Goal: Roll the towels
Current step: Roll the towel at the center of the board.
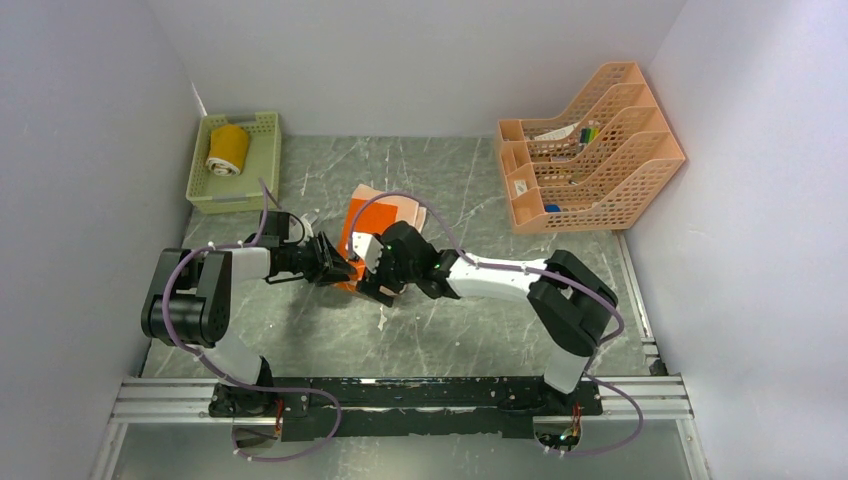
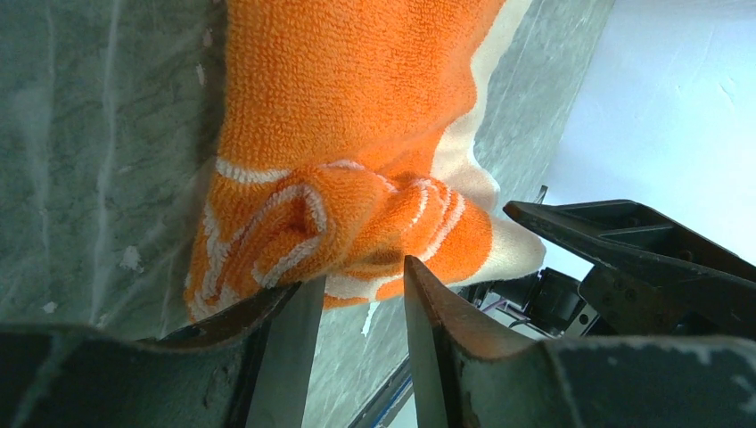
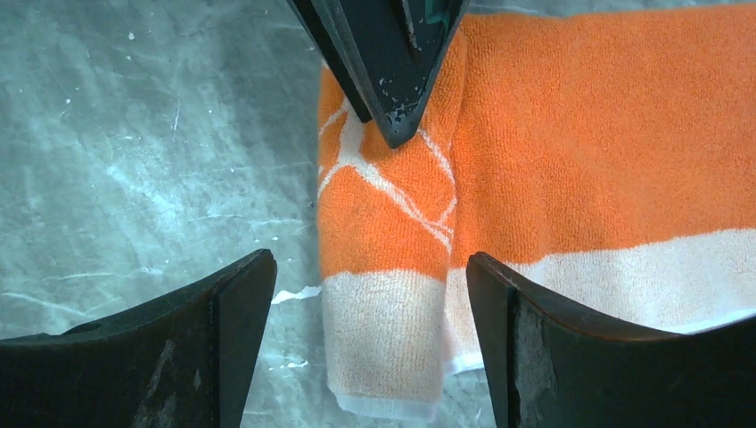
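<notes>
Orange towel (image 3: 579, 152) lies flat, near edge partly rolled.

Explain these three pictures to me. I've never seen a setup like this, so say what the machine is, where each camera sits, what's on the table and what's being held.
These are two robot arms bolted at the table's near edge. The wide picture looks down from above; the other two come from cameras on each wrist.

On the gray table lies an orange towel, its near edge started into a roll. A yellow towel, already rolled, sits in the green basket far left. A peach file rack stands far right.

The left end effector pinches the rolled edge from one end. The right end effector is open, straddling the roll's other end without gripping it.
</notes>
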`<action>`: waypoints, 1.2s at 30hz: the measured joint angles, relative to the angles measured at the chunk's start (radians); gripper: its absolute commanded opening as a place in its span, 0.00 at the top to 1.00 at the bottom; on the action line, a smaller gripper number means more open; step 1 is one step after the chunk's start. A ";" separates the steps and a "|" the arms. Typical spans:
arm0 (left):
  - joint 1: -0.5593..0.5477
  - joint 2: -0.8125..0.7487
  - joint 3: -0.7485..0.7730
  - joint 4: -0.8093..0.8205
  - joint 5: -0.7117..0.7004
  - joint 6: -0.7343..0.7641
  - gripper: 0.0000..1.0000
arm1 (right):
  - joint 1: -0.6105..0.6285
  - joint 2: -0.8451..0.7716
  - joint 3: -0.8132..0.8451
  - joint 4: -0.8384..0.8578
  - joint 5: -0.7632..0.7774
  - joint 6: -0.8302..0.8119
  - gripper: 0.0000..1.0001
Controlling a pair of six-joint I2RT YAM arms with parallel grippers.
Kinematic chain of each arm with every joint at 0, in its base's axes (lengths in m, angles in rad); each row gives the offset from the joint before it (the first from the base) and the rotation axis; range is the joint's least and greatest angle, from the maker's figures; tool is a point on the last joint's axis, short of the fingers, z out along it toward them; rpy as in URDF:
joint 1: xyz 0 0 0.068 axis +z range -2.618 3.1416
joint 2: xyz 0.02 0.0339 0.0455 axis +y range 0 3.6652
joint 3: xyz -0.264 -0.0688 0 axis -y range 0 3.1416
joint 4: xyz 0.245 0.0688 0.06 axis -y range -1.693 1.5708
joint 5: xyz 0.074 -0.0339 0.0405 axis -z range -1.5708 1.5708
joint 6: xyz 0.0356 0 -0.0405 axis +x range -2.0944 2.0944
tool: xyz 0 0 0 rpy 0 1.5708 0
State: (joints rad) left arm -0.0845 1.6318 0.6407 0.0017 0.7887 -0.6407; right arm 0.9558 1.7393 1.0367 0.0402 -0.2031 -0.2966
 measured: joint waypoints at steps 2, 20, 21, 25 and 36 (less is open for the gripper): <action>0.000 -0.001 0.000 -0.001 0.000 0.000 0.50 | 0.004 0.010 0.000 0.008 0.011 -0.010 0.21; 0.008 -0.005 0.001 -0.025 -0.002 0.002 0.49 | 0.031 0.144 0.047 0.012 0.126 -0.076 0.50; 0.011 -0.008 0.002 -0.031 -0.002 0.004 0.49 | 0.031 0.147 0.047 0.009 0.137 -0.074 0.54; 0.047 -0.027 0.013 -0.085 0.010 0.023 0.45 | 0.038 0.171 0.074 -0.026 0.165 -0.048 0.70; 0.195 -0.256 0.134 -0.238 0.013 0.130 0.40 | -0.040 0.181 0.118 -0.093 -0.104 0.163 0.86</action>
State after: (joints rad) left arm 0.1101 1.3762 0.7746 -0.2367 0.8017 -0.5110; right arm 0.9154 1.9202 1.1545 -0.0532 -0.3073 -0.1337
